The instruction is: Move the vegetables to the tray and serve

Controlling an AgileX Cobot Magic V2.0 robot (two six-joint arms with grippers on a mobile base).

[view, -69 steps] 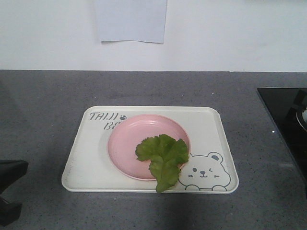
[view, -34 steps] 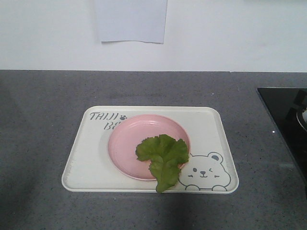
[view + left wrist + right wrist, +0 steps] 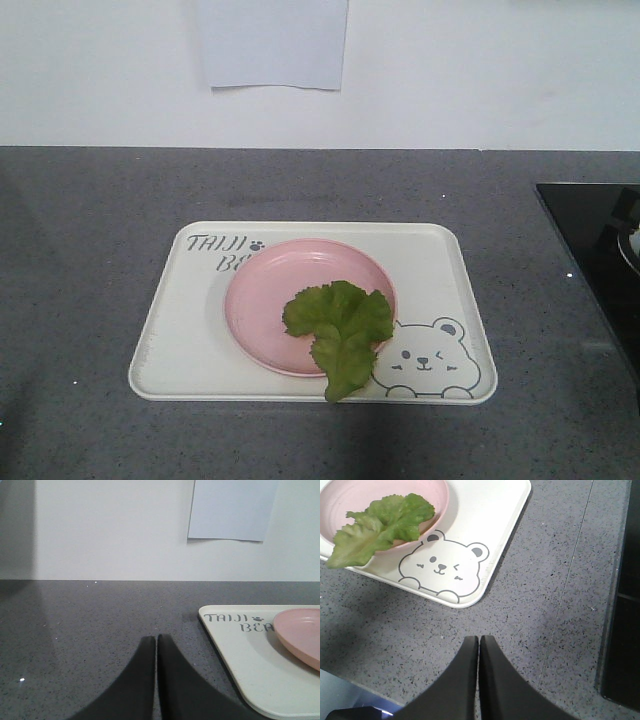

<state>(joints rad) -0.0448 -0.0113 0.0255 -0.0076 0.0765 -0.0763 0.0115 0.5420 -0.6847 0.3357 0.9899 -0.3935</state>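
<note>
The dark arm part seen a second ago at seven o'clock on the surface (image 3: 90, 430) has left the front view.

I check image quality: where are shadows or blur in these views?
Front view: sharp, evenly lit; a soft shadow lies on the counter before the tray. Left wrist view: dim shadow at far left. Right wrist view: the lettuce leaf is sharp.

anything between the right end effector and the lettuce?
Nothing visible. The right end effector is shut over bare counter, off the tray's bear corner. The lettuce lies on the pink plate, its tip hanging over the plate's rim onto the tray, nothing on top of it. Only open counter and tray surface lie between.
</note>
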